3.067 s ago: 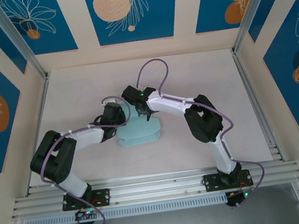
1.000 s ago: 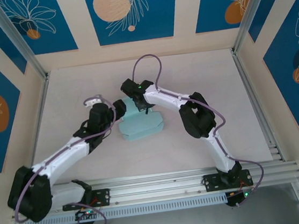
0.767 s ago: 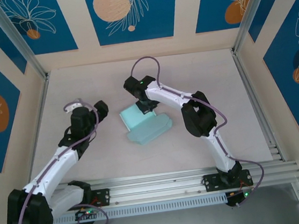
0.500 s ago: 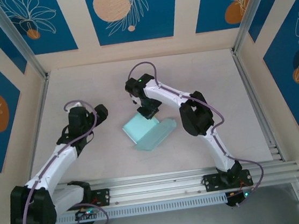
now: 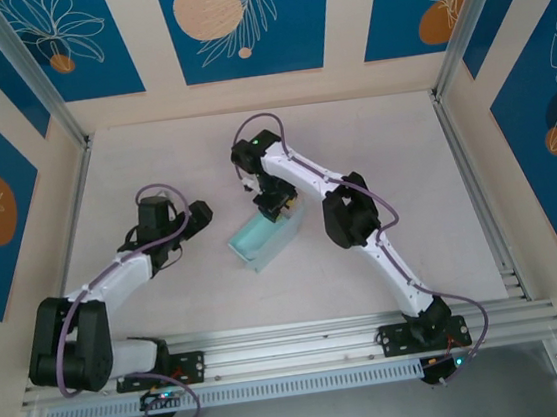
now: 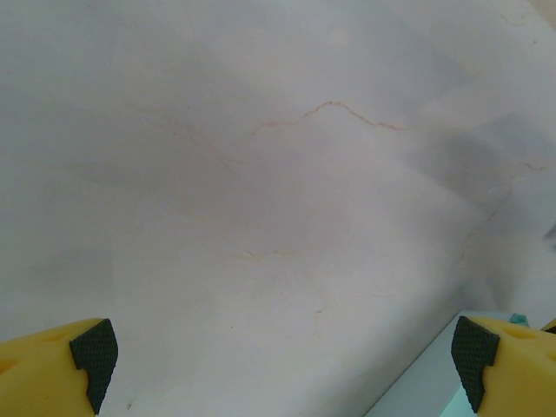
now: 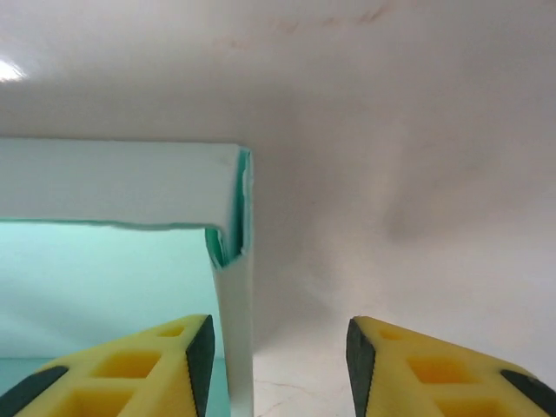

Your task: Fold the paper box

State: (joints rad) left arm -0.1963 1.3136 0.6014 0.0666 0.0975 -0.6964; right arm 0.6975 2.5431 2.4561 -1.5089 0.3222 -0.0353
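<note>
The right hand is partly open, straddling one upright wall of the paper box. The card stands just beside one finger and is not pinched. The box sits mid-desk, its mint inside facing up. The left hand, spread wide and holding nothing, hovers near the box's left side.
</note>
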